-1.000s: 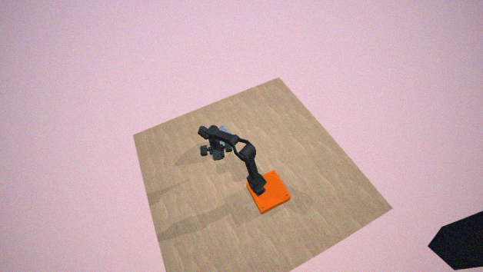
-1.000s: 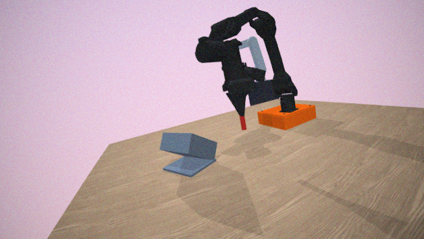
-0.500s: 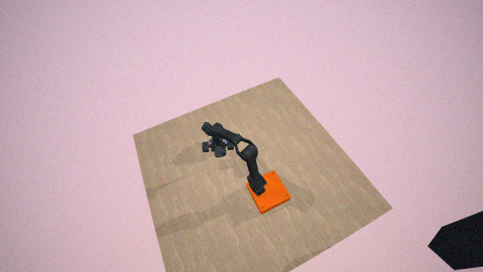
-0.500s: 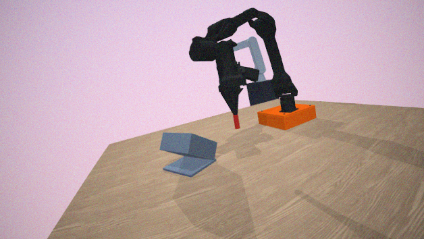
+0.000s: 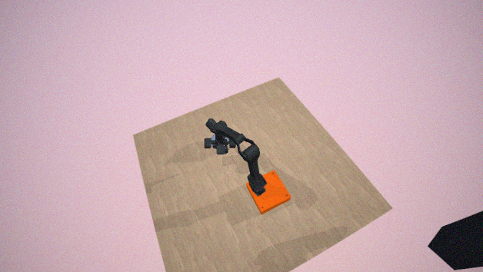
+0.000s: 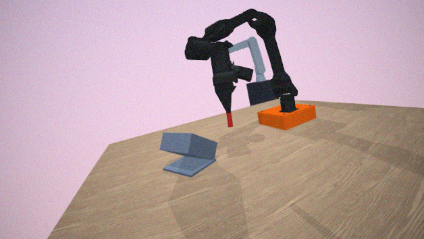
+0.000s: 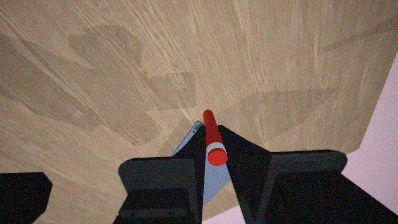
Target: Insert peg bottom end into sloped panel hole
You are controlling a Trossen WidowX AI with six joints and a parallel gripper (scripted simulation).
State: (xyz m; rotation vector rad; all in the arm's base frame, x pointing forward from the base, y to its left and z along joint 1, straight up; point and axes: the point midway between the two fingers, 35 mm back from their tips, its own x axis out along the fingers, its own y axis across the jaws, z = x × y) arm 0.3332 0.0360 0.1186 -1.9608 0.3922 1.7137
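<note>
The red round peg [image 6: 229, 120] [image 7: 211, 121] has a pale band near its top end. My gripper [image 6: 229, 111] [image 7: 211, 129] is shut on it, and the peg's lower end hangs clear above the table, tilted slightly in the exterior view. The blue-grey sloped panel [image 6: 175, 143] [image 7: 216, 186] stands on its base plate, left of and lower than the peg in the exterior view. In the wrist view the fingers and peg cover much of it. In the top view the arm hides most of it and the peg. I cannot see the hole in any view.
The orange base block [image 5: 274, 194] [image 6: 271, 119] carries the arm at its rear. The wooden table [image 5: 308, 154] [image 6: 118, 189] ends at an edge beyond the panel. A grey arm-like shape [image 6: 257, 59] stands behind my arm, and a black object [image 5: 461, 242] lies off the table.
</note>
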